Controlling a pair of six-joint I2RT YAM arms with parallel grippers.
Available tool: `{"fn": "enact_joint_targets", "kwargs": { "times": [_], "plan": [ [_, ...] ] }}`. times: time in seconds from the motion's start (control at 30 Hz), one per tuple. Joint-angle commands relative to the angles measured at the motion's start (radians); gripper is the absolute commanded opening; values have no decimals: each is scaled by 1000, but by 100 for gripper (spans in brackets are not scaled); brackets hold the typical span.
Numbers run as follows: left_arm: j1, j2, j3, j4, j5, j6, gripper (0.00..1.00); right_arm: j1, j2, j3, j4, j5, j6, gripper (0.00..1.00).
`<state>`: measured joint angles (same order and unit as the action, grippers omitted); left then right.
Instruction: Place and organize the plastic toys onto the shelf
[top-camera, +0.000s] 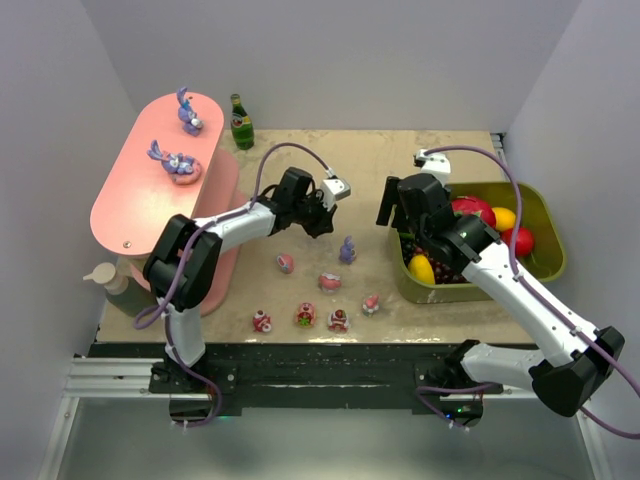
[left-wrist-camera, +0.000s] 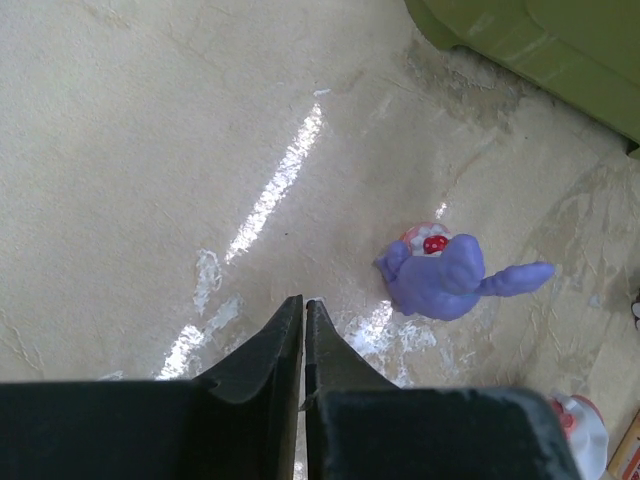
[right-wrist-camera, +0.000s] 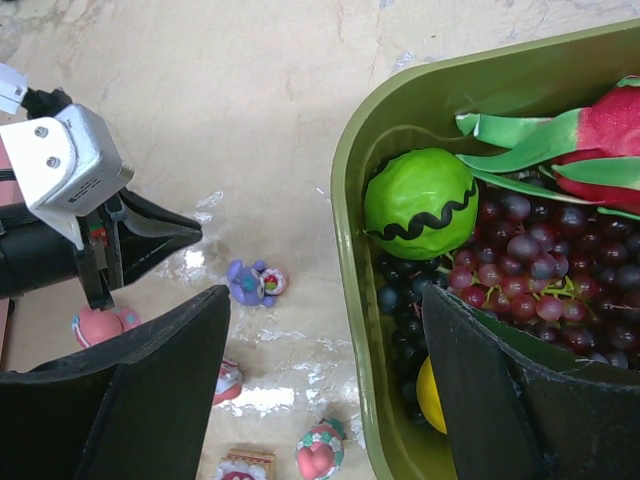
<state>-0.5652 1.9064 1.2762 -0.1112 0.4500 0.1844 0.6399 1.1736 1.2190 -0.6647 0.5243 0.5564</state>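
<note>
The salmon-pink shelf stands at the far left. Two purple bunny toys sit on its top tier. A purple bunny toy stands mid-table, and several small pink and red toys lie in front of it. My left gripper is shut and empty, just left of and behind the purple toy; its tips hover over bare table. My right gripper is open and empty, straddling the green tub's left rim. The purple toy lies beyond its left finger.
The olive-green tub at right holds grapes, a green fruit, a dragon fruit and yellow fruit. A green bottle stands at the back beside the shelf. A soap dispenser stands at the near left.
</note>
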Motion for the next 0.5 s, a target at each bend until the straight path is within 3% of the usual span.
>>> {"fn": "enact_joint_targets", "kwargs": {
  "times": [0.0,0.07,0.23,0.47],
  "plan": [
    [5,-27,-6,50,6,-34,14,-6,-19,19,36,3,-3,81],
    [4,-39,-3,19,-3,-42,17,-6,-23,16,36,3,0,81],
    [4,-69,6,-43,-103,-150,41,-8,-29,11,33,-3,14,81],
    [-21,-177,8,-100,-249,-469,66,-11,-22,20,-7,11,48,80]
  ]
}}
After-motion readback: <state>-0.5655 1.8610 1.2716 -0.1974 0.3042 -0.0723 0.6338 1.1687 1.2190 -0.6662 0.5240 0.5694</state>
